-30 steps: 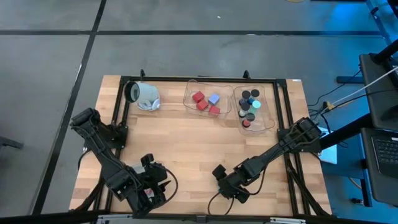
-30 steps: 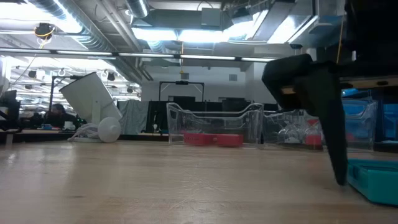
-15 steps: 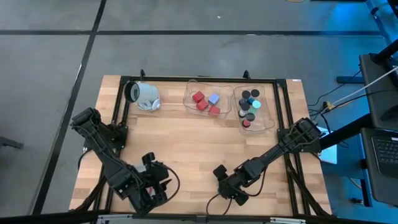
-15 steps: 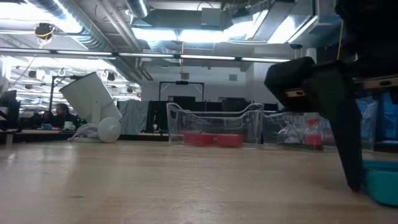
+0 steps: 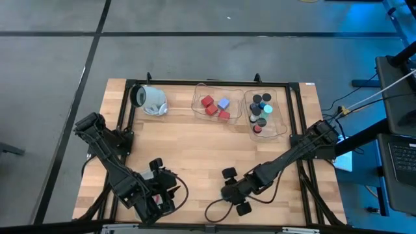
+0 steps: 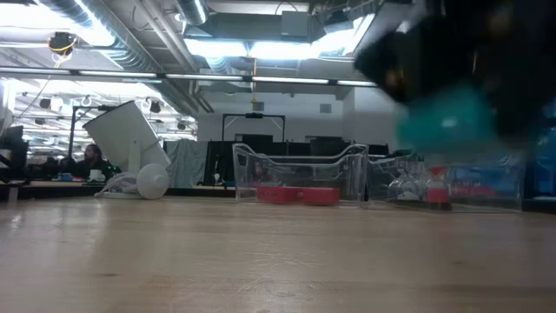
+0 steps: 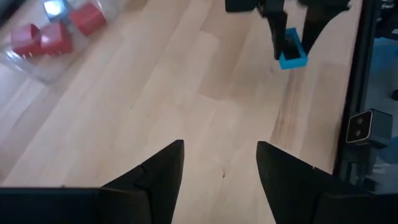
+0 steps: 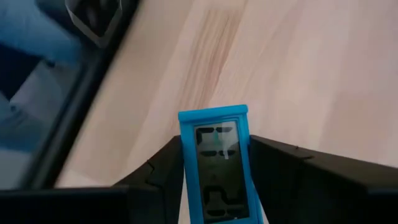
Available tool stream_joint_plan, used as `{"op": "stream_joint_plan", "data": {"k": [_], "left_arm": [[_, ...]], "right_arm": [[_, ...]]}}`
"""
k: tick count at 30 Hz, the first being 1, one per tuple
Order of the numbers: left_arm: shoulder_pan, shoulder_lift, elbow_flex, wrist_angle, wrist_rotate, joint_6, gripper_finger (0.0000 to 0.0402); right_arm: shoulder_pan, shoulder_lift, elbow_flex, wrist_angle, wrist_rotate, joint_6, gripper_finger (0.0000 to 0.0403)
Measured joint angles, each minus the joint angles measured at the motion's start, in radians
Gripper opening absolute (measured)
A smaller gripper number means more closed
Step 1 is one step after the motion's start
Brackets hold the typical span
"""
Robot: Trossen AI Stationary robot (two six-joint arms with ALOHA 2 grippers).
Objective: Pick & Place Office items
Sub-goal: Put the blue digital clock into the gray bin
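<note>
A teal-blue device with a digital display sits between the fingers of my right gripper (image 5: pixel 231 190), near the table's front edge at its middle; the gripper is shut on it. The low view shows the device (image 6: pixel 447 122) blurred and above the tabletop. The left wrist view shows the same device (image 7: pixel 291 55) between the right gripper's fingers. My left gripper (image 7: pixel 221 163) stands open over bare wood at the front left (image 5: pixel 159 190). Red and pale blue blocks (image 5: pixel 214 105) and stubby cylinders (image 5: pixel 261 110) lie in two clear bins at the far side. My right gripper pinches the device's two long sides (image 8: pixel 186 155) between its two fingers. The fingers point down at it from above. One short end of the device (image 8: pixel 213 114) sticks out past the fingertips. The device is lifted clear of the table.
A large white cylinder with a dark end (image 5: pixel 149 99) lies at the far left. The two clear bins (image 5: pixel 286 127) stand along the far edge. A black frame (image 5: pixel 305 175) runs around the table. Bare wood (image 5: pixel 195 149) lies between the arms and the bins.
My right gripper has shut on the teal device, which lay on the table by its fingers, and has risen with it; the device is now clear of the wood. The gripper has also shifted slightly toward the table's left.
</note>
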Motion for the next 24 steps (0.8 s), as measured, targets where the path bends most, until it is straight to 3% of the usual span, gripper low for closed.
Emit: {"op": "stream_joint_plan", "data": {"k": [5,9,15,19,24], "left_arm": [[0.0,0.0,0.0,0.004,-0.07,0.081,0.0198],[0.0,0.002,-0.009,0.056,-0.176,0.162,0.0198],[0.017,0.004,-0.056,0.202,-0.499,0.078,0.0198],[0.062,0.004,-0.066,0.241,-0.667,-0.036,0.0198],[0.146,0.004,-0.066,0.279,-0.633,-0.035,0.0198]], "right_arm": [[0.015,-0.1,0.085,-0.036,0.146,0.019,0.0148],[0.041,-0.193,0.132,-0.038,0.334,0.017,0.0156],[0.091,-0.278,0.139,-0.117,0.777,-0.059,0.0155],[0.096,-0.276,0.138,-0.149,0.992,-0.2,0.0155],[0.067,-0.255,0.139,-0.141,1.051,-0.311,0.0155]]}}
